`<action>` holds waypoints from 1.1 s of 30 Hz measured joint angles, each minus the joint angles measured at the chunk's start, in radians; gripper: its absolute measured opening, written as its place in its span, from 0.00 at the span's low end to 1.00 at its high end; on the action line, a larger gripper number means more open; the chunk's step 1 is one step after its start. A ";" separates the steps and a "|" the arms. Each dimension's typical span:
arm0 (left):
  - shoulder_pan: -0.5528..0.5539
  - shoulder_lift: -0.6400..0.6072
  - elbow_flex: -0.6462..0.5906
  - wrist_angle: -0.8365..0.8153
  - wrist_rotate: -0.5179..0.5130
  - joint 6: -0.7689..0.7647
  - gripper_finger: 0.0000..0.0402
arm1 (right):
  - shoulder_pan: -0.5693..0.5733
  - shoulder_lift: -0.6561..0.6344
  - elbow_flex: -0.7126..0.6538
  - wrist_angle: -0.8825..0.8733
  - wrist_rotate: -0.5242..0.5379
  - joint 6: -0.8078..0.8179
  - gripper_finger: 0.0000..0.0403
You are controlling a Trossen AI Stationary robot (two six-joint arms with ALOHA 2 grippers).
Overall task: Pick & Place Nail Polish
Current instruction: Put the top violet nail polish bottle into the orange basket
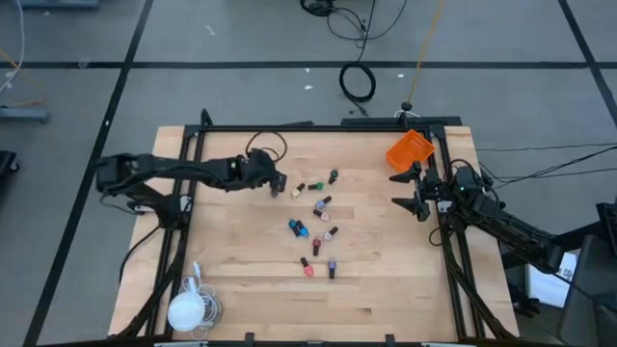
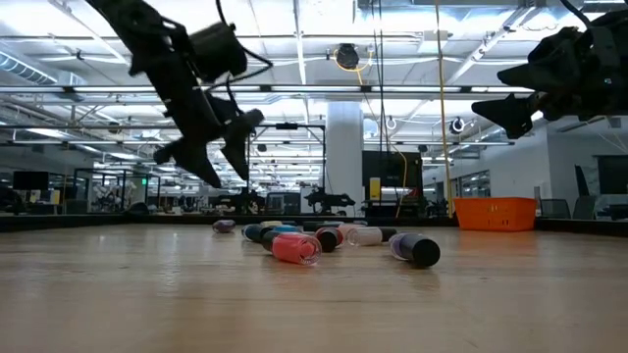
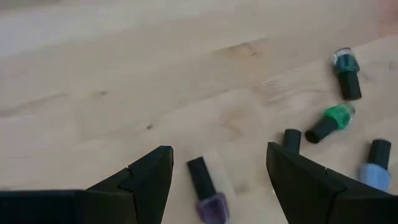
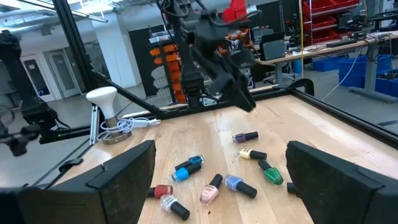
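The open, empty left gripper (image 3: pixel 214 171) hangs over a purple bottle (image 3: pixel 206 194), small, glassy, probably slippery; grasp its body.

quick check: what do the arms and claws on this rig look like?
Both arms are dark, near black, built of jointed segments. The left claw and right claw each end in two broad, angular, wedge-shaped black fingers. A black cable loops above the left wrist. A small white label is visible on the right arm.
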 joint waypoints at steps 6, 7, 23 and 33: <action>0.023 0.119 0.001 0.058 0.077 -0.016 0.63 | 0.000 0.000 0.000 0.000 0.000 0.000 0.86; 0.025 0.133 0.001 0.057 0.077 -0.023 0.63 | 0.000 0.000 0.000 0.000 0.000 0.000 0.86; 0.041 0.195 0.002 -0.053 0.063 -0.060 0.62 | 0.000 0.000 0.000 0.000 0.000 0.000 0.86; 0.053 0.196 0.001 -0.055 0.089 -0.053 0.34 | 0.000 0.000 0.000 0.000 0.000 0.000 0.86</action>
